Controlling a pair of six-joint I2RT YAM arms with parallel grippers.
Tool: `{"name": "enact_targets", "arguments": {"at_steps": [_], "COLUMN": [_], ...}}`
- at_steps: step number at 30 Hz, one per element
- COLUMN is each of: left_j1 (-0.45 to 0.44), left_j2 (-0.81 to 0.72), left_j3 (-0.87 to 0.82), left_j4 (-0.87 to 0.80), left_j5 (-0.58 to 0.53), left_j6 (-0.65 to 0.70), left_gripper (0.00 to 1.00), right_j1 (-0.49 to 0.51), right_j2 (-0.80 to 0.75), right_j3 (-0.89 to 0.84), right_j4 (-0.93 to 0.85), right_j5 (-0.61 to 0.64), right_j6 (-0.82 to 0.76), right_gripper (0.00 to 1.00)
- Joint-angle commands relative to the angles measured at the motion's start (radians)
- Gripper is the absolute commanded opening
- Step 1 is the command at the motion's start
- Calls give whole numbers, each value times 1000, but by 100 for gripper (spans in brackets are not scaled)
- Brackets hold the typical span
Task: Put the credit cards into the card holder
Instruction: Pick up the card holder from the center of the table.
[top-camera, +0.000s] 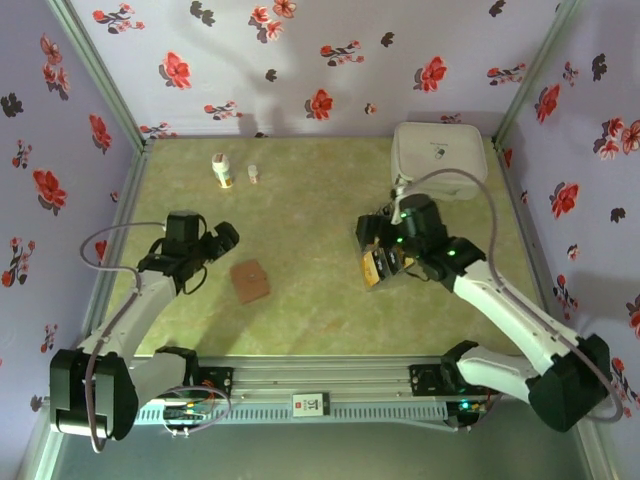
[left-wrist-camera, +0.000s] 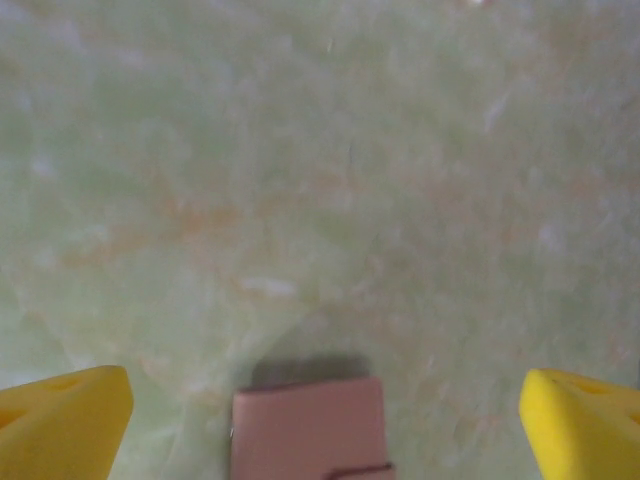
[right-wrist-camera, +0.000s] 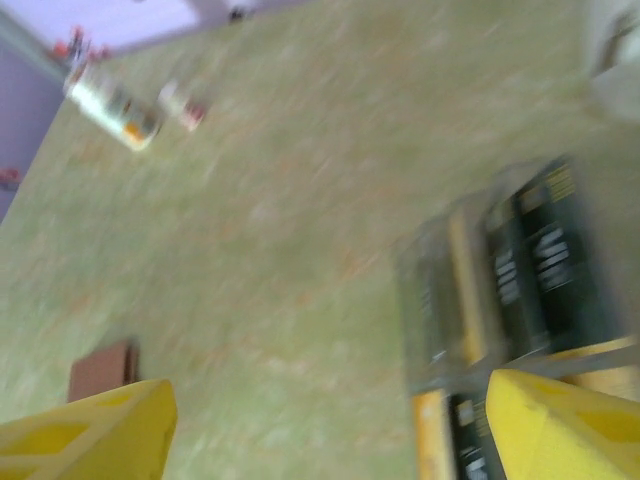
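Right end effector (right-wrist-camera: 325, 435); cards (right-wrist-camera: 530, 265) perhaps near-far

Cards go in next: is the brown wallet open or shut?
Shut: the small reddish-brown leather wallet lies flat, brown outside up, no inside showing.

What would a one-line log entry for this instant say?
left pincer: open, near card holder | right pincer: open, over credit cards | right wrist view: blurred
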Motion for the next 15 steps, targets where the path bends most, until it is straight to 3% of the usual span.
{"name": "enact_targets", "arguments": {"at_steps": [1, 8, 15], "left_j1": [-19, -35, -38], "left_j2": [-25, -27, 12], "left_j3": [-50, -121, -147], "left_j4": [-34, 34, 103], "left_j5": [62, 108, 160], "left_j6": [-55, -65, -86], "left_gripper": [100, 100, 100], "right_j1": [112, 245, 259], "right_j2": [78, 323, 474], "right_j3": [-38, -13, -68], "right_j4": [67, 183, 454], "right_j5": [1, -8, -174], "right_j6": [106, 217, 322], "right_gripper": [82, 84, 68]}}
